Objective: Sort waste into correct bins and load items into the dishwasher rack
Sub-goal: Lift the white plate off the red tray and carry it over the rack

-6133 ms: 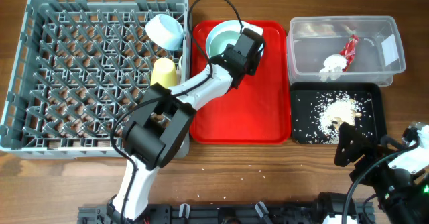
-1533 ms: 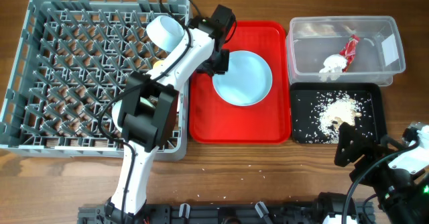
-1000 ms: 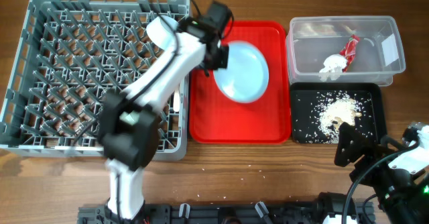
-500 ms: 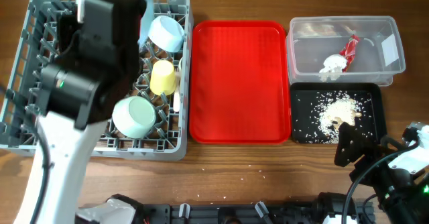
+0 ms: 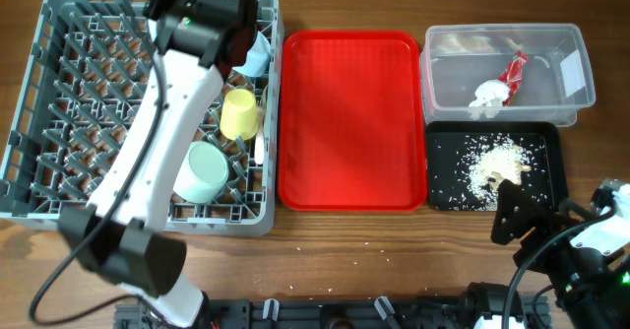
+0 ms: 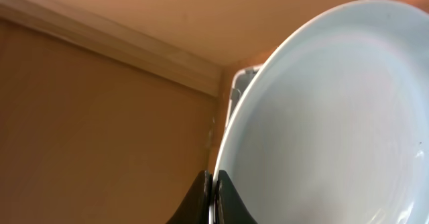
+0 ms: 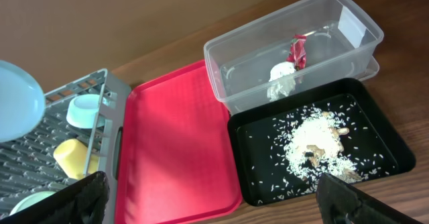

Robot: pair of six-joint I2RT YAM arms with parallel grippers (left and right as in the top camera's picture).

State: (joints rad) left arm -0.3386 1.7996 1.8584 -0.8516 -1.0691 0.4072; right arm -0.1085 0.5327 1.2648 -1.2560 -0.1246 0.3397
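Closest to me, the right arm (image 5: 591, 235) is tucked low at the near right corner of the bench (image 5: 394, 260). The right gripper (image 7: 211, 180) has its jaws wide apart with nothing between them, pointed out over the bins.

The left arm (image 5: 157, 142) rises from the near edge and stretches long across the rack (image 5: 59, 93), with its wrist up over the rack's far right part. The left gripper (image 6: 213, 184) has its jaws pinched on the rim of the light-blue plate (image 6: 322, 117). The plate is held on edge above the rack, face turned toward the right side. From here I cannot tell whether it touches the pegs.

In the rack's right-hand part, a pale green cup (image 5: 202, 169) sits nearest. The yellow cup (image 5: 239, 112) is beyond it. The light-blue bowl (image 5: 258, 55) is farther still and half hidden behind the arm.

The red tray (image 5: 351, 122) lies just beside the rack, between it and the bins.

On the right, the black tray (image 5: 546, 186) is the nearer bin. It holds the rice scraps (image 5: 495, 162), heaped toward the middle with loose grains scattered around. Behind it and touching its far edge stands the clear tub (image 5: 443, 73). In it the crumpled napkin (image 5: 484, 95) lies against the red-and-clear wrapper (image 5: 515, 69).
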